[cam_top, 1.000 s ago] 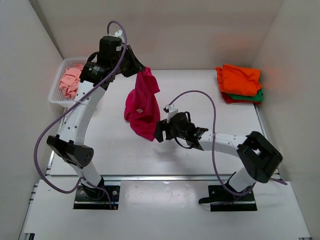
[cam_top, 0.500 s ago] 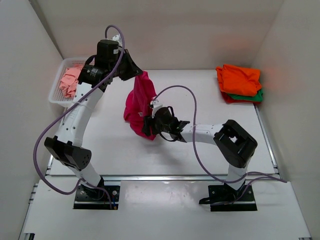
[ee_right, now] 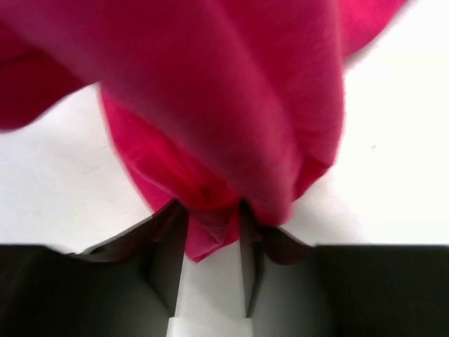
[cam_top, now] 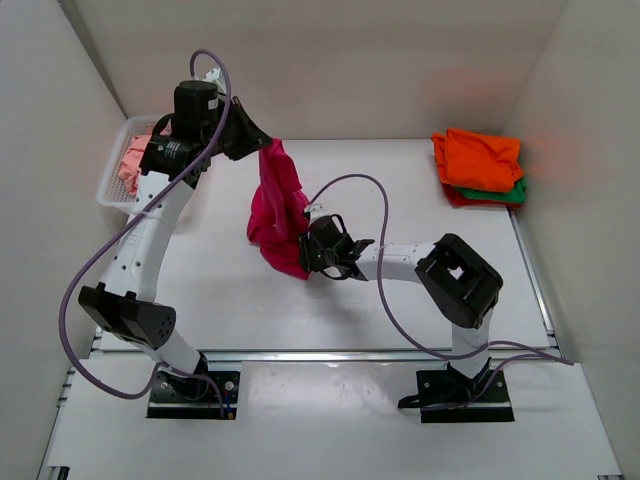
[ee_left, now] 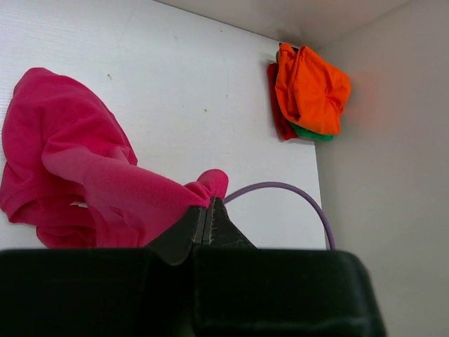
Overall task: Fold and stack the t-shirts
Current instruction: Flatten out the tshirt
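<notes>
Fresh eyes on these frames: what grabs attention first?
The magenta t-shirt hangs mid-table, its top pinched in the raised left gripper, while the right gripper has its fingers either side of the lower fold. At the far right corner the orange t-shirt lies folded on top of others. A white basket holding a salmon-pink shirt stands far left.

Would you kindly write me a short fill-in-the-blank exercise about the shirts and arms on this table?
1. The magenta shirt hangs from the left gripper, whose jaws are ____ on it.
2. The right gripper has the shirt's lower folds ____ its jaws.
3. In the stack at the far right, the top shirt is ____.
4. The pale pink shirt lies in a white ____.

Missing words: shut; between; orange; basket.
</notes>
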`<state>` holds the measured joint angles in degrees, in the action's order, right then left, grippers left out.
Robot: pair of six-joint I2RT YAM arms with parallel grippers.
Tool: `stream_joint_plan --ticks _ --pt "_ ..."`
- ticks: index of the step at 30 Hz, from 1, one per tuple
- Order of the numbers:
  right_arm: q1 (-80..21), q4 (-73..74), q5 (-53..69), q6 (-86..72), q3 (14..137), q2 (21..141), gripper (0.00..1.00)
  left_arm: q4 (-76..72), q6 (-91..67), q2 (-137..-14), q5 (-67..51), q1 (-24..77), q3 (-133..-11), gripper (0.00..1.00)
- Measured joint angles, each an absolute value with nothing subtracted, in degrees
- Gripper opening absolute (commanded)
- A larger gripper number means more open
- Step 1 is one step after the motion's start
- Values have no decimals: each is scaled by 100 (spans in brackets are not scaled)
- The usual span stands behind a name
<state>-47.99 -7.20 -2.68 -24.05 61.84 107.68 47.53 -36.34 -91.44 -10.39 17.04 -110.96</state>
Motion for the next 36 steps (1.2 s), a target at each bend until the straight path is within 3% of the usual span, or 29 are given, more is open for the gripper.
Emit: stream_joint_plan --ticks 1,2,7,10,15,19,23,30,36 --pt "-4781 -674 -283 -2394 6241 10836 15 4751 -3627 -9133 -1046 1697 -11087 0" --pt "-4759 -635 -307 -2379 6278 10877 0 4733 -3618 -9107 -1059 1693 -11048 0" --pt "-4613 -209 -386 -1994 6326 10707 0 4901 -3428 -9105 -1186 1518 -11078 0" --pt "-4219 504 -130 -1522 6460 9961 0 5297 -3183 -9470 -1179 1024 -11952 0" --pt "-2416 854 814 -878 6751 7658 0 5304 -2954 -9638 -744 69 -12870 0" --pt "-891 987 1428 -395 7227 6228 0 5234 -2860 -9417 -489 16 -12986 0" --pt "-661 1323 2123 123 7406 5537 0 5017 -2803 -8884 -526 290 -12623 0" --pt "-250 2198 2954 447 7459 5290 0 5041 -2641 -7924 -545 434 -12523 0" --pt "-163 2801 3063 676 8064 6053 0 4893 -2679 -7824 -825 419 -12702 0"
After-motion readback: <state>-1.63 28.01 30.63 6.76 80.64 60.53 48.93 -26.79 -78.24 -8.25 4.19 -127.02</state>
